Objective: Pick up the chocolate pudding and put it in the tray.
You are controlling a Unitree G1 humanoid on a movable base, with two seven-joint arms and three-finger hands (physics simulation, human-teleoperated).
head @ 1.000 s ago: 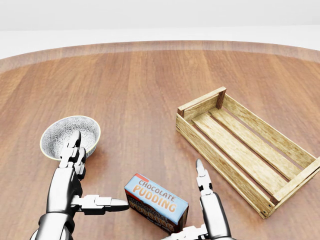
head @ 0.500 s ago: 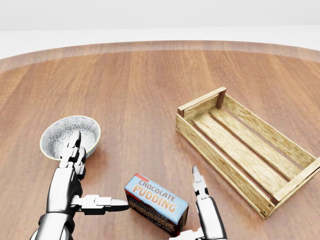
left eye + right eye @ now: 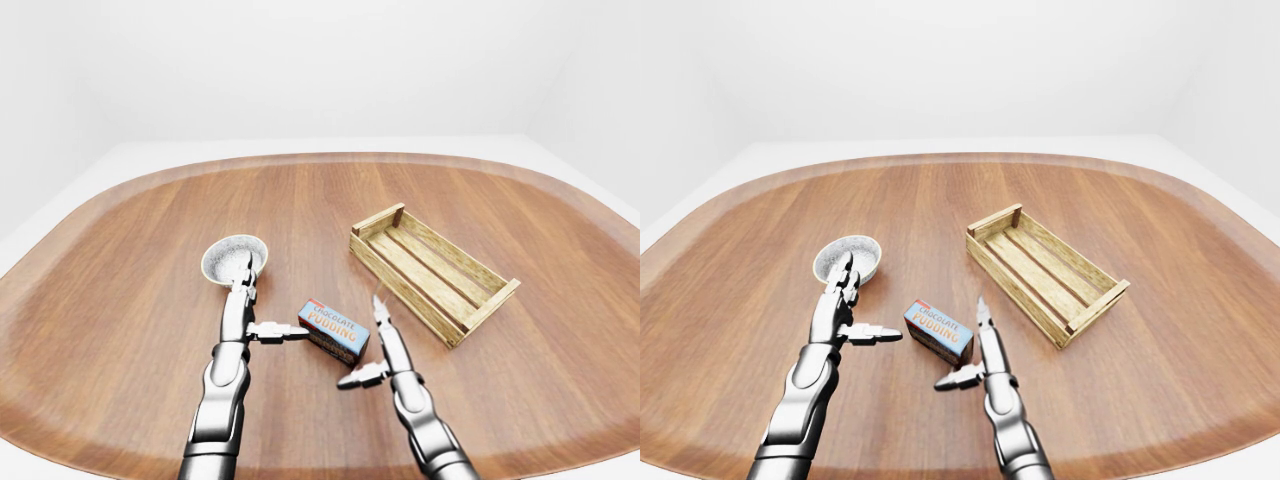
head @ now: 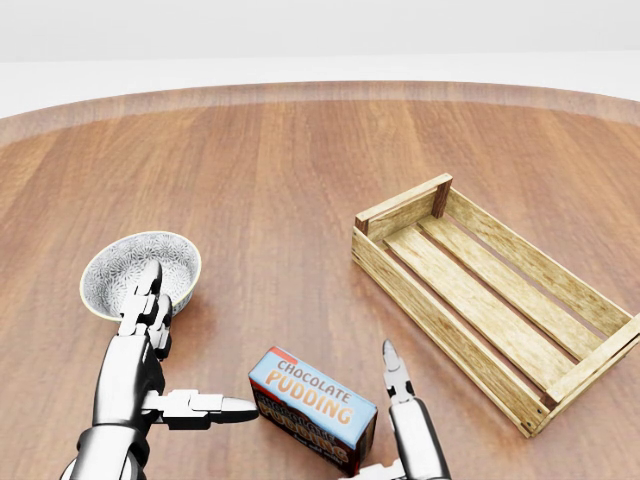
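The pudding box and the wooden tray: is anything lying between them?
Only the right hand, its fingers open, stands between the pudding box and the tray; otherwise bare table, as the left-eye view shows.

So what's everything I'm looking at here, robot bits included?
table: one, reddish-brown wood, rounded, fills the views.
chocolate pudding box: one, blue and orange top, dark sides, bottom middle of head view, between the hands.
wooden tray: one, pale slatted crate, nothing in it, right of the box.
bowl: one, white with grey pattern, left of the box.
left hand: one, silver, fingers open, thumb tip close beside the box.
right hand: one, silver, open, at the box's right end.
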